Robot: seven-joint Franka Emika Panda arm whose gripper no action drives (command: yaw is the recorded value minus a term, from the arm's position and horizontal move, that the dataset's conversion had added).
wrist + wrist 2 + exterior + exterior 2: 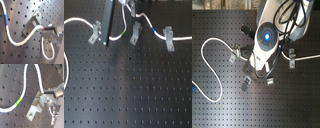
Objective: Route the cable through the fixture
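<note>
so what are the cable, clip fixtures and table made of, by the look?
Cable: flexible white plastic-looking jacket, bends in smooth curves; green band looks like tape or paint. Clip fixture: dull grey metal, apparently, with sharp machined edges. Table: matte black perforated board, probably anodised metal.

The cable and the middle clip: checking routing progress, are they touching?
Not touching. In the first wrist view the cable runs into the gripper's fingers, above the middle clip.

The black metal tabletop (129, 95) has a regular grid of small holes. In the second exterior view, a small blue object (194, 91) lies at its left edge.
</note>
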